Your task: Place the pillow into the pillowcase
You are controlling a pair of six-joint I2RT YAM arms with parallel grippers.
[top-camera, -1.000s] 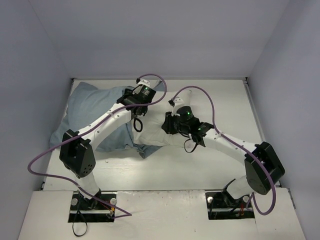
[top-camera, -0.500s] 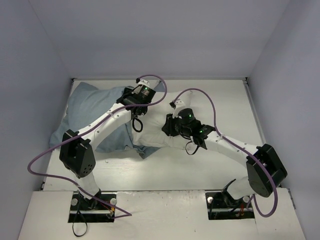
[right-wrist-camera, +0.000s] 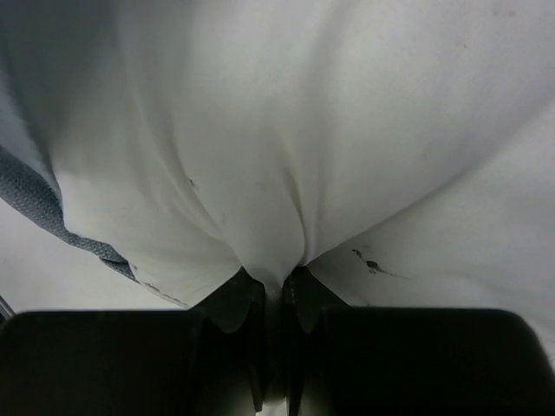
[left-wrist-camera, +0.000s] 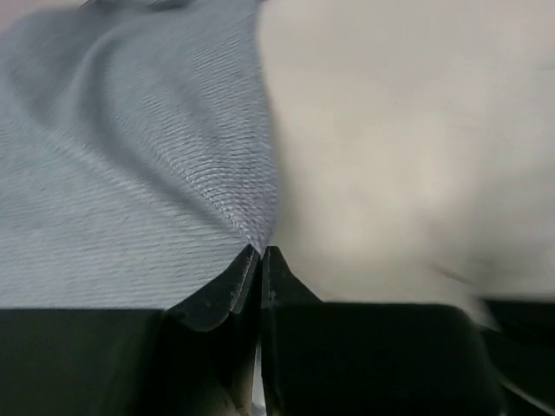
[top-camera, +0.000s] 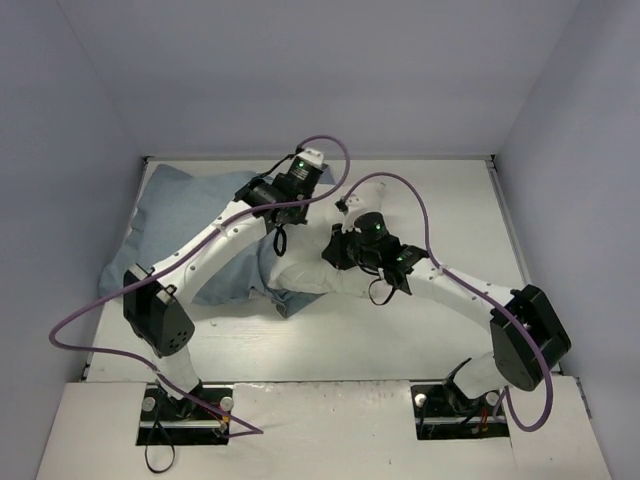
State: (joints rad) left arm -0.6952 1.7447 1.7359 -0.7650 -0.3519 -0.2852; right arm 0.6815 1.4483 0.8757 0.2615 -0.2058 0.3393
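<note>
Well, the white worktop (top-camera: 450, 200) fills the floor of the booth. Across its left and middle part lies the pillowcase (top-camera: 185, 215), the biggest thing on it. It shows its pale blue-grey side upward and is rumpled. Its long axis runs roughly left to right, with the closed end near the left wall and the mouth facing the middle of the worktop.

The pillow (top-camera: 310, 275) sits largely outside that sack. Most of its white body pokes out of the mouth, pointing right, under and beside the right arm's wrist. As far as I can see, its length follows the same left-to-right line as the case. How deep it goes is hidden by the fabric and the arms.

Both arms reach in over the cloth and meet near the mouth. The left tool (left-wrist-camera: 260, 253) has its two fingers pressed together on the hem of the pillowcase. In the left wrist view the ribbed grey weave fans out to the left of the tips and the pale pillow lies just to the right. The right tool (right-wrist-camera: 276, 282) is clamped on a pinch of the pillow's white fabric, which gathers into folds that run into the tips. A strip of grey hem shows at the left of the right wrist view.
</note>
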